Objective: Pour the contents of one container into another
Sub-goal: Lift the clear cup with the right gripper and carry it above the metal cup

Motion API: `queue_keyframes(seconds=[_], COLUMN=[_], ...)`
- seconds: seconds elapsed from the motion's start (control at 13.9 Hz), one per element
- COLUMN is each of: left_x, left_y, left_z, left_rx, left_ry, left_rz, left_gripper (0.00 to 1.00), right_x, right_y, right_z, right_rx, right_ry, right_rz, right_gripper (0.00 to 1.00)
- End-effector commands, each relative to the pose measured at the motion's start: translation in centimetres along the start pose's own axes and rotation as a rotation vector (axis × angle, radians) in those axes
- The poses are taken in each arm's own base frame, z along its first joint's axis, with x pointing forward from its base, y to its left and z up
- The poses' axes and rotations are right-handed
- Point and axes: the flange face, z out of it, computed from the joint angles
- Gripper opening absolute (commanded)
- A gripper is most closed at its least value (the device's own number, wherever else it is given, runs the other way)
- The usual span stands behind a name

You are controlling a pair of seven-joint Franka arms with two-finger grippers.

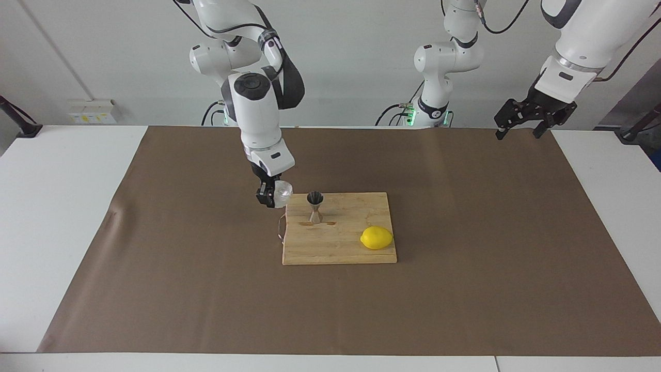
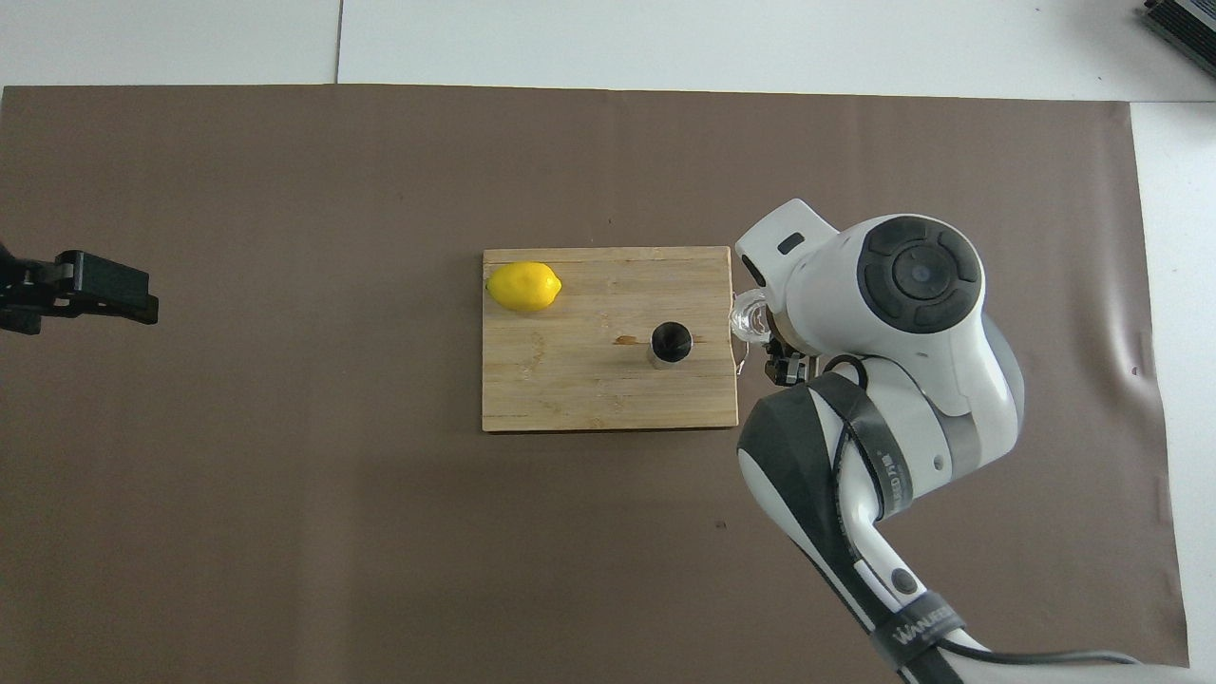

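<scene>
Clear cup (image 1: 282,194): small, squat, crinkled translucent walls. Held in the air by the right gripper, over the edge of the cutting board at the right arm's end.
Cup attitude: close to upright in the facing view; in the overhead view most of it is hidden under the arm, so the exact tilt cannot be told.
Right gripper (image 1: 269,196): clamped on the clear cup, gripping it from the side turned away from the steel jigger. Its arm comes down steeply from above.
Steel jigger (image 1: 315,206): hourglass shape, upright on the cutting board, mouth open to the top, long axis vertical. It stands in the board half toward the right arm's end.
Key relation: the steel jigger lies just beside the clear cup, toward the left arm's end, with a small gap between them. The cup sits at about the level of the jigger's mouth, not yet over it.
Nearer arm: the right arm; the left arm is well apart from the jigger.
Judged next move: carry the cup sideways over the jigger's mouth, then tip it toward the jigger.
Judged risk: the jigger's mouth is narrow and its waist slim; contact from the cup could topple it.
Cutting board (image 1: 351,253): wooden, mid-desk, with a wire handle at the right arm's end.
Lemon (image 1: 376,237): on the board, near the corner toward the left arm's end, farther from the robots than the jigger.
Left gripper (image 1: 520,130): waiting, jaws spread, empty, raised over the desk edge at the left arm's end.
Desk (image 1: 465,206): covered by a brown mat.
</scene>
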Motion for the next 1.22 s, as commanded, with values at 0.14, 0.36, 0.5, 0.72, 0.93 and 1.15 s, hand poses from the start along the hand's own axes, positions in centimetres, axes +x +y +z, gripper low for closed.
queue_keyframes(seconds=[0.14, 0.36, 0.5, 0.72, 0.93, 1.15], left_x=[-0.5, -0.5, -0.5, -0.5, -0.5, -0.5], left_y=[-0.1, -0.1, -0.1, -0.1, -0.1, -0.1], left_z=[0.0, 0.0, 0.0, 0.0, 0.0, 0.0], left_rx=[-0.004, -0.004, -0.004, -0.005, -0.004, -0.004], left_ry=[0.007, 0.007, 0.007, 0.007, 0.007, 0.007], left_rz=[-0.011, -0.014, -0.012, -0.012, -0.011, -0.012], left_gripper=[1.00, 1.00, 1.00, 1.00, 1.00, 1.00], right_x=[3.9, 5.2, 5.9, 7.5, 7.9, 8.9], right_y=[-0.9, -1.6, -1.9, -2.5, -2.8, -3.4], right_z=[-0.4, 0.1, 0.5, 0.7, 0.9, 1.1], right_rx=[-0.038, -0.073, -0.080, -0.137, -0.148, -0.187], right_ry=[-0.120, -0.178, -0.196, -0.258, -0.277, -0.336], right_rz=[-0.099, -0.178, -0.204, -0.303, -0.337, -0.406], right_gripper=[0.00, 0.00, 0.00, 0.00, 0.00, 0.00])
